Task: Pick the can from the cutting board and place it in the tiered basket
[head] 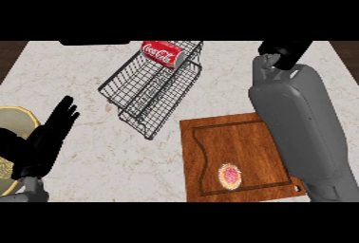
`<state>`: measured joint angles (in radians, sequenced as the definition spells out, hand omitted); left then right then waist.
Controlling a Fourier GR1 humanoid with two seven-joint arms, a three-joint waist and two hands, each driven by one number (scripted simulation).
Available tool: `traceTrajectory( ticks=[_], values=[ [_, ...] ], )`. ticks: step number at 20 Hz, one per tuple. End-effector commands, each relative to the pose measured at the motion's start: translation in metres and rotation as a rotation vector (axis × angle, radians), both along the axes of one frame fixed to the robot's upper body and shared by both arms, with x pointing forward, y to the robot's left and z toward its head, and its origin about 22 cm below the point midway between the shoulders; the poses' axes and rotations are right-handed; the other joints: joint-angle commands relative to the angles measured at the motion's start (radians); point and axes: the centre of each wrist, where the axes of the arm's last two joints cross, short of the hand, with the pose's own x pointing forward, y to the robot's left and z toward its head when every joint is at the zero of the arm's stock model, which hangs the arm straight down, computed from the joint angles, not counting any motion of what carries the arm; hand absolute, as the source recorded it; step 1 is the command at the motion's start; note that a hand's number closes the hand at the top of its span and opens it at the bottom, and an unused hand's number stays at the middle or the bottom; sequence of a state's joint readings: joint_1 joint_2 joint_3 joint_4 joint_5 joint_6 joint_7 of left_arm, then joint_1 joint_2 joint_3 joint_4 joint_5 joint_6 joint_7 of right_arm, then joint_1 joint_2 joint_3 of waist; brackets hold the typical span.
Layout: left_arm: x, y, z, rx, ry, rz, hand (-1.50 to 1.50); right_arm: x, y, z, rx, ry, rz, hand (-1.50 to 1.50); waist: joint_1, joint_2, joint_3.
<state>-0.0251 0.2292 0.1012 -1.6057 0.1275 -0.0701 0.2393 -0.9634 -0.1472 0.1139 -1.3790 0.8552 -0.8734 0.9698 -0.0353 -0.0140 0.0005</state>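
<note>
I saw the can (162, 53) lying in the basket (151, 90), left hand (49, 137) resting with straight fingers at the lower left, partly covering a plate (15, 121), while the right hand (280, 51) was cut off at the top, so its fingers I could not read.

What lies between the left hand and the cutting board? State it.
Bare marble counter only, in the head view: nothing sits between the left hand and the cutting board.
</note>
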Motion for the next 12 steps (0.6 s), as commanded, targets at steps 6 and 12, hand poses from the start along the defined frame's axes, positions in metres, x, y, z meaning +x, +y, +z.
traceTrajectory(
  ticks=[6, 12],
  values=[
    [0.002, -0.003, 0.001, 0.002, 0.019, -0.007, 0.0, -0.097, -0.092, 0.012, 0.017, -0.021, -0.088, -1.5, -0.011, -0.001, 0.0],
    [0.005, -0.012, 0.002, 0.008, -0.013, -0.028, 0.0, -0.154, -0.142, 0.015, -0.027, -0.011, -0.086, -1.5, 0.01, 0.008, 0.0]
  ],
)
